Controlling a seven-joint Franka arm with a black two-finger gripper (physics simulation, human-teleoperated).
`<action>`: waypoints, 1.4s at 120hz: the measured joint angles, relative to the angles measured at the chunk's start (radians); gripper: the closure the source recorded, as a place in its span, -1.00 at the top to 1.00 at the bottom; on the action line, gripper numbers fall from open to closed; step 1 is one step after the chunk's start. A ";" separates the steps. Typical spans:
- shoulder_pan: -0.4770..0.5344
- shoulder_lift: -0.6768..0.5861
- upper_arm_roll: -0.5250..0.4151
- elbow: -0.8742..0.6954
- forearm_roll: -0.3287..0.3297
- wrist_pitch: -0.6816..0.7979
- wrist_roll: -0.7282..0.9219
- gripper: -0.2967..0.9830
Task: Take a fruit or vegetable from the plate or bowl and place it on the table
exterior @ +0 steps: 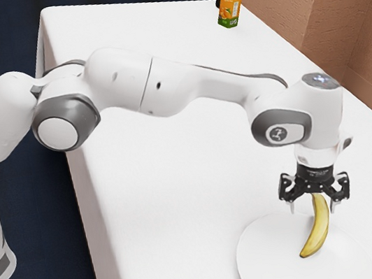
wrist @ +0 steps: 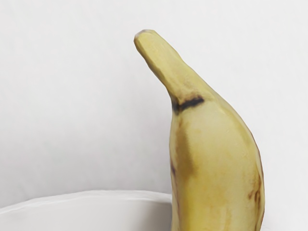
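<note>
With fingers (exterior: pixel 288 192) apart at the likely light, smooth, easily bruised banana (wrist: pixel 216 168), grip gently around its thick middle (exterior: pixel 321 226), clear of the stem (wrist: pixel 161 57).

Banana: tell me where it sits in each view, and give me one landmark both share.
Exterior view: the banana shows against the plate, its upper end at the open end effector.
Wrist view: close up beside the plate's rim, its stem reaching out past that rim.
Shared landmark: the white plate.
</note>
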 joint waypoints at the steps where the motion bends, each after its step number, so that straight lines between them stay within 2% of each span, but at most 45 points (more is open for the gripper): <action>1: 0.000 0.000 0.000 0.000 0.000 0.001 0.001 0.48; 70: -0.009 0.015 0.000 -0.014 -0.001 0.040 0.035 0.44; 100: -0.009 0.018 0.001 -0.014 0.002 0.042 0.043 0.19; 132: -0.011 0.017 0.002 -0.013 0.003 0.035 0.055 -0.19; 168: -0.011 0.006 0.003 -0.008 0.011 0.010 0.067 -0.27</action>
